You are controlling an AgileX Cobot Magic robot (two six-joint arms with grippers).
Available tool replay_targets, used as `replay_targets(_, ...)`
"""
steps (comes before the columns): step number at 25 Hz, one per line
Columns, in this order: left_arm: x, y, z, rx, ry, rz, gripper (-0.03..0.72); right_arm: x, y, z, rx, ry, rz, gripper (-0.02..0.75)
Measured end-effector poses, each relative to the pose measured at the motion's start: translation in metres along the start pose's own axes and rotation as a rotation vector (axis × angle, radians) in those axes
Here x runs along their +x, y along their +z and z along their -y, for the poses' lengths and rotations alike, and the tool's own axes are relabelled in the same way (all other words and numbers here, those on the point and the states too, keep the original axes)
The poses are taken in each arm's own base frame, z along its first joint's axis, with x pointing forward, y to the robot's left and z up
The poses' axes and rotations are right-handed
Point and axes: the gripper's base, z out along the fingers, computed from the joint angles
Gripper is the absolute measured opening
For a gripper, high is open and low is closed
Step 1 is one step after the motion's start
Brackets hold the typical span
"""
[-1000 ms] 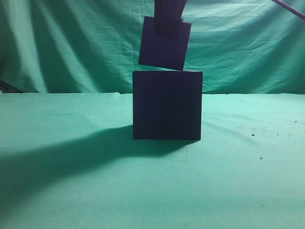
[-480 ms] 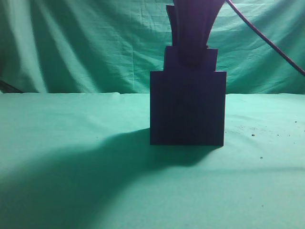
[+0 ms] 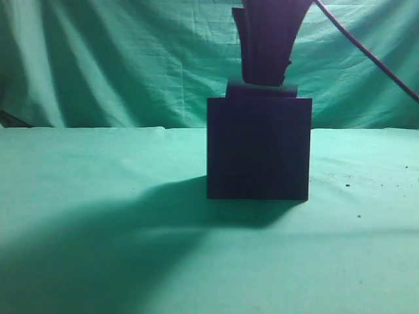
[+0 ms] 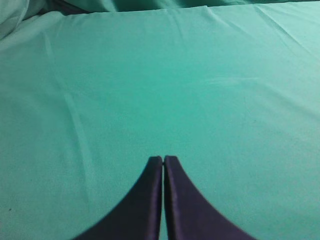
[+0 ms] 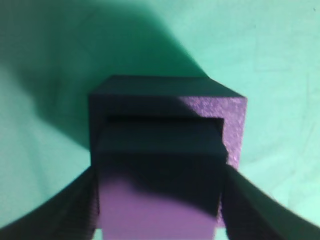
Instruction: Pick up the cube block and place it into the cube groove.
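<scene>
Between the two dark fingers of my right hand (image 5: pixel 159 220) I am pinching the small dark purple cube block (image 5: pixel 159 187), one finger on each side of it. Directly below this hand, the block sits mostly down in the square cube groove (image 5: pixel 165 121) of the large near-black navy box (image 3: pixel 259 147), and only a thin strip of it shows above the box's rim. My left hand (image 4: pixel 163 159) has its fingers pressed together over the bare green cloth of the table (image 4: pixel 150 90).
</scene>
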Motion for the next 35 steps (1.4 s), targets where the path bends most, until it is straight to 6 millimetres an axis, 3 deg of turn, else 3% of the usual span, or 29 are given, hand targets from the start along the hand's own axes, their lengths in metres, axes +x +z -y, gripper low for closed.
replay_targets(1, 0.0, 0.0, 0.0, 0.0, 0.0, 0.0, 0.0, 0.001, -0.002, 0.0, 0.011, 0.009, -0.009, 0.5)
replay_targets(4, 0.0, 0.0, 0.0, 0.0, 0.0, 0.0, 0.0, 0.001, -0.013, 0.004, 0.053, 0.066, -0.013, 0.599)
replay_targets(9, 0.0, 0.0, 0.0, 0.0, 0.0, 0.0, 0.0, -0.007, -0.059, 0.01, 0.178, 0.145, 0.09, 0.588)
replay_targets(12, 0.0, 0.0, 0.0, 0.0, 0.0, 0.0, 0.0, -0.006, -0.086, 0.005, 0.23, 0.2, 0.146, 0.442)
replay_targets(16, 0.0, 0.0, 0.0, 0.0, 0.0, 0.0, 0.0, 0.003, -0.119, -0.01, 0.27, 0.387, 0.228, 0.116)
replay_targets(19, 0.0, 0.0, 0.0, 0.0, 0.0, 0.0, 0.0, 0.012, -0.145, -0.024, 0.302, 0.537, 0.294, 0.0)
replay_targets(24, 0.0, 0.0, 0.0, 0.0, 0.0, 0.0, 0.0, 0.03, -0.184, -0.054, 0.342, 0.706, 0.415, 0.0)
replay_targets(26, 0.0, 0.0, 0.0, 0.0, 0.0, 0.0, 0.0, 0.041, -0.19, -0.069, 0.34, 0.752, 0.437, 0.0)
replay_targets(28, 0.0, 0.0, 0.0, 0.0, 0.0, 0.0, 0.0, 0.053, -0.193, -0.087, 0.335, 0.774, 0.453, 0.0)
replay_targets(35, 0.0, 0.0, 0.0, 0.0, 0.0, 0.0, 0.0, 0.09, -0.176, -0.144, 0.29, 0.819, 0.507, 0.0)
